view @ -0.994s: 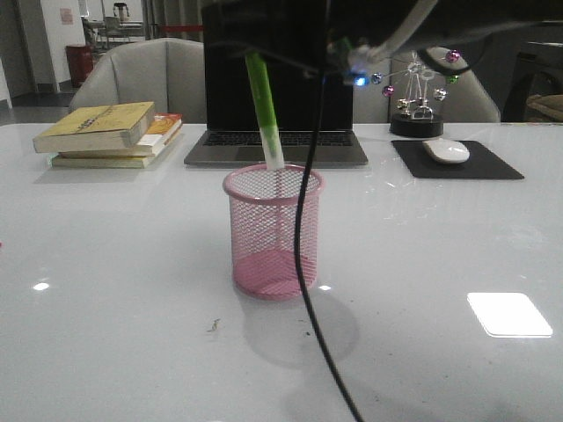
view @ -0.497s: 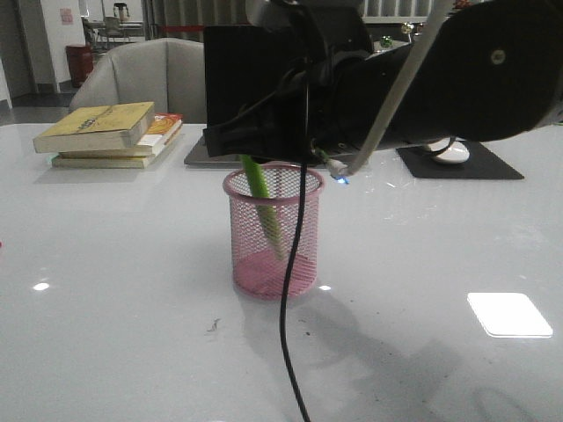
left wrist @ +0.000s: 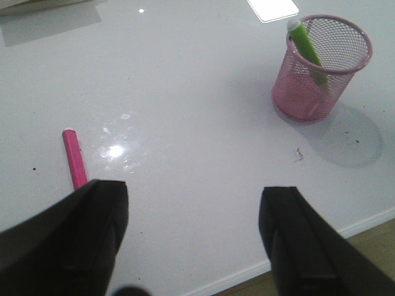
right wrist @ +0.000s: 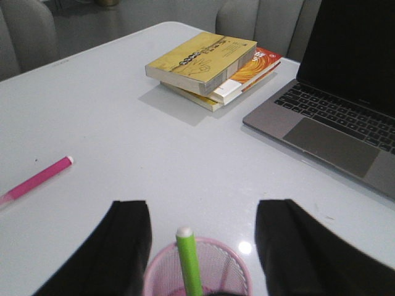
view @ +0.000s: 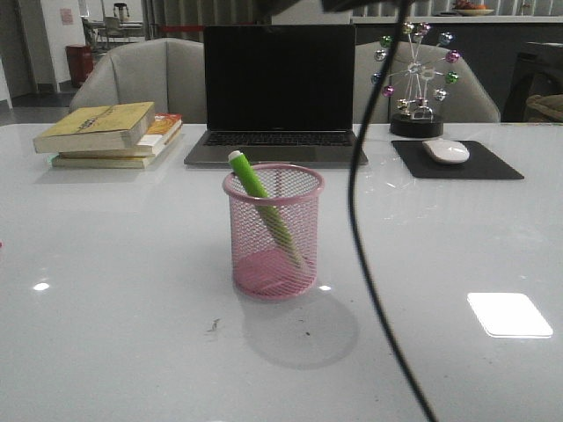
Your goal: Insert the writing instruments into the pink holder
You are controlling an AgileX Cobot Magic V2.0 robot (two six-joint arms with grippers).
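The right arm has lifted mostly out of the front view, its right gripper (right wrist: 200, 246) spread empty above the pink holder (view: 274, 230), so one of two insertions looks done. The lime green marker (view: 266, 207) leans inside, tip past the rim. The left gripper (left wrist: 194, 234), spread too, hovers near the magenta marker (left wrist: 75, 160) lying flat on the table (view: 106, 264).

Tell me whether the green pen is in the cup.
In. The green pen leans inside the pink holder, its top above the rim.
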